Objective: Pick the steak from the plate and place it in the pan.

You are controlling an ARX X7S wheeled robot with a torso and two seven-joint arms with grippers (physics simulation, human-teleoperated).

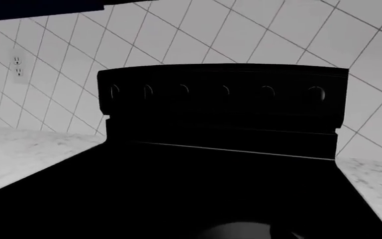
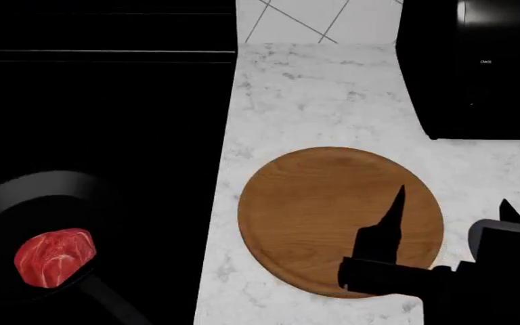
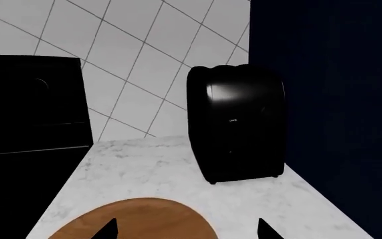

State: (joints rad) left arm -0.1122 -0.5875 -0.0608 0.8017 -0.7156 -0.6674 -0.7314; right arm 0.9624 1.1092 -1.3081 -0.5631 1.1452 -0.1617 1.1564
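The steak (image 2: 55,257), red with white marbling, lies inside the black pan (image 2: 25,196) on the dark cooktop at the lower left of the head view; the pan's handle (image 2: 111,298) points toward me. The wooden plate (image 2: 323,203) sits bare on the marble counter and also shows in the right wrist view (image 3: 138,219). My right gripper (image 2: 452,203) is open and empty, with one fingertip over the plate's right part and the other past its rim; in the right wrist view (image 3: 186,229) only its two tips show. My left gripper shows only as a dark fingertip at the bottom edge of the left wrist view.
The black stove (image 2: 97,101) fills the left, with its knob panel (image 1: 224,94) against the tiled wall. A black appliance (image 2: 472,68) stands at the counter's back right and also shows in the right wrist view (image 3: 240,124). A grey curved shape (image 1: 238,230) lies low in the left wrist view.
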